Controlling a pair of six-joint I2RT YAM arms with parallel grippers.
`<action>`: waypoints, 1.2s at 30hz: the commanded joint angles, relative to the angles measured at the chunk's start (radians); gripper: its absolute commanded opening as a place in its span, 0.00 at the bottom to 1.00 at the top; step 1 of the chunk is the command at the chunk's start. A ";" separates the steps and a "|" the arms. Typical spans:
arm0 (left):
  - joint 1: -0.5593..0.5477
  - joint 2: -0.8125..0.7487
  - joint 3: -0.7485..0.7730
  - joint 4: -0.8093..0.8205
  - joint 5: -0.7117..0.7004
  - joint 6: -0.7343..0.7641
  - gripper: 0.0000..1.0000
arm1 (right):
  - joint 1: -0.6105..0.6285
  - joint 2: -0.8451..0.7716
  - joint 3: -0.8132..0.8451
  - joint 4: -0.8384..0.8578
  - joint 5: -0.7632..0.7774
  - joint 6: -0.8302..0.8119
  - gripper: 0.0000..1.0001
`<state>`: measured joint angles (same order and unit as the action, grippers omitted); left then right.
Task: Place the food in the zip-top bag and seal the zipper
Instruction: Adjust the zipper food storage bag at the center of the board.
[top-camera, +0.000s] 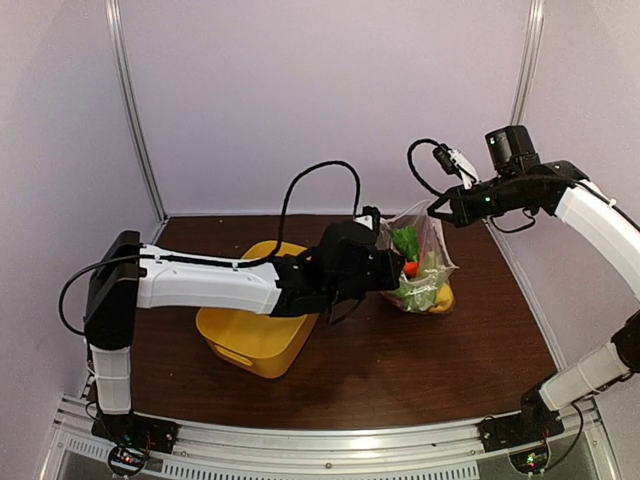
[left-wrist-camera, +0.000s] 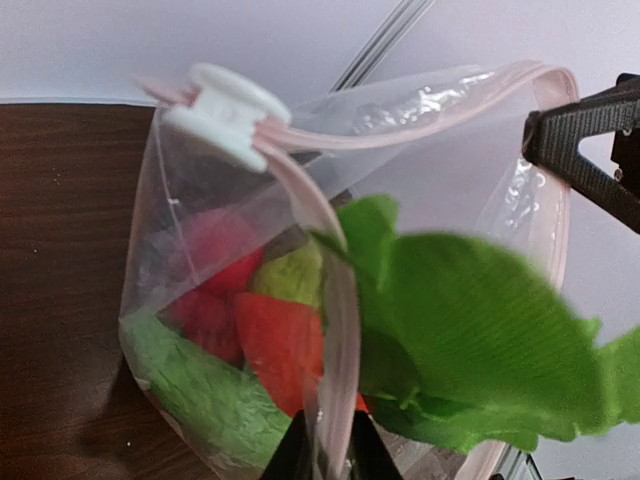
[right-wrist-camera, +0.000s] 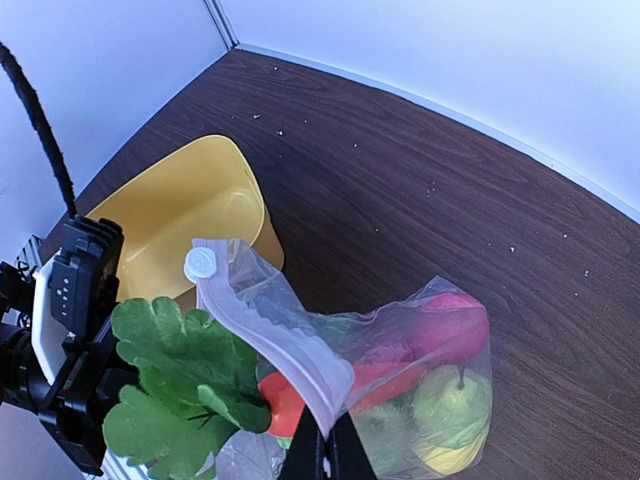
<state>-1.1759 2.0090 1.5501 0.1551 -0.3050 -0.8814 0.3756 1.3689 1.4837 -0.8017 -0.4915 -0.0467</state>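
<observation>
The zip-top bag (top-camera: 425, 262) stands on the table, its mouth held up and partly open. Inside lies the food: a red apple (right-wrist-camera: 452, 322), a green pear (right-wrist-camera: 455, 398), a yellow lemon (right-wrist-camera: 447, 462) and an orange carrot (right-wrist-camera: 283, 402). The carrot's leafy top (right-wrist-camera: 175, 385) sticks out of the mouth. The zipper (right-wrist-camera: 290, 345) is a pale strip with a white slider (right-wrist-camera: 203, 264) at its far end. My left gripper (left-wrist-camera: 333, 455) is shut on the strip at the mouth's edge. My right gripper (right-wrist-camera: 328, 452) is shut on the opposite corner of the bag.
A yellow plastic tub (top-camera: 255, 335) stands on the dark wood table (top-camera: 420, 360) just left of the bag, under my left arm. Pale walls close off the back and both sides.
</observation>
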 joint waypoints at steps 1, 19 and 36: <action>0.004 -0.011 0.011 0.012 0.045 -0.007 0.08 | 0.004 -0.036 -0.013 0.057 0.014 -0.009 0.00; 0.063 -0.046 0.206 -0.006 0.138 0.136 0.00 | -0.076 0.004 0.189 -0.009 0.315 -0.025 0.00; 0.106 0.127 0.255 -0.098 0.188 0.083 0.00 | -0.014 0.056 -0.026 0.027 0.057 -0.041 0.00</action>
<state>-1.0168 2.1536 1.8862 0.0326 -0.1234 -0.7876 0.3344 1.4212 1.5276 -0.7746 -0.3542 -0.0830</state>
